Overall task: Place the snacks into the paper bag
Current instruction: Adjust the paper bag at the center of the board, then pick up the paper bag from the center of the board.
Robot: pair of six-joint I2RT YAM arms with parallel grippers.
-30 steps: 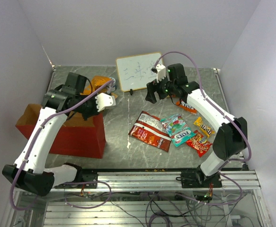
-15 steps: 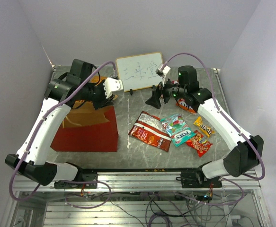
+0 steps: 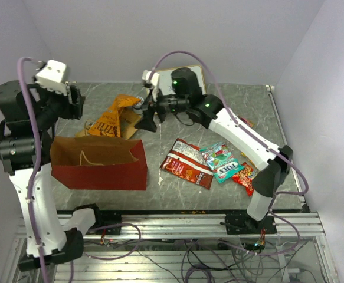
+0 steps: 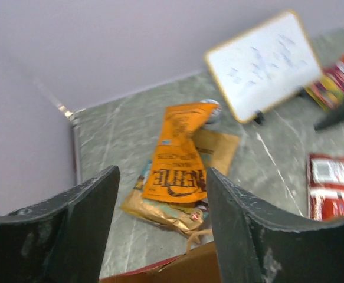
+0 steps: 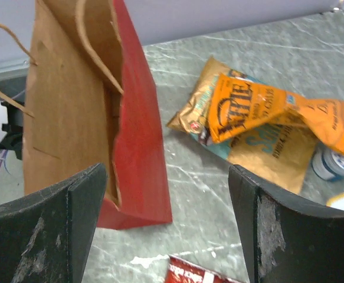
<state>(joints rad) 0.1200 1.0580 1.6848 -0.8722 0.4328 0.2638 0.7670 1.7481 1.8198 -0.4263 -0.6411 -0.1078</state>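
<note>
The paper bag point(image 3: 104, 171) stands at the left front, red outside, its mouth open to the brown inside point(image 5: 65, 100). My left gripper point(image 3: 75, 105) hangs high above and behind it, open and holding nothing point(image 4: 160, 177); the bag's rim point(image 4: 186, 265) is just below its fingers. My right gripper point(image 3: 146, 119) is open over the table point(image 5: 167, 171), just right of an orange chip packet point(image 3: 115, 114) point(image 5: 260, 106) point(image 4: 180, 150). A long red chip bag point(image 3: 186, 163), teal packets point(image 3: 222, 160) and a red-orange packet point(image 3: 246, 178) lie at centre right.
A small whiteboard point(image 4: 266, 65) stands at the back, partly hidden by the right arm in the top view. A small round tub point(image 5: 332, 162) sits beside the orange packet, on top of tan and gold packets point(image 4: 160, 209). Walls close in the left, back and right sides.
My left gripper opened, let go of the paper bag and rose up to the left. The bag now stands on its own. My right arm swung left toward the orange packet.
</note>
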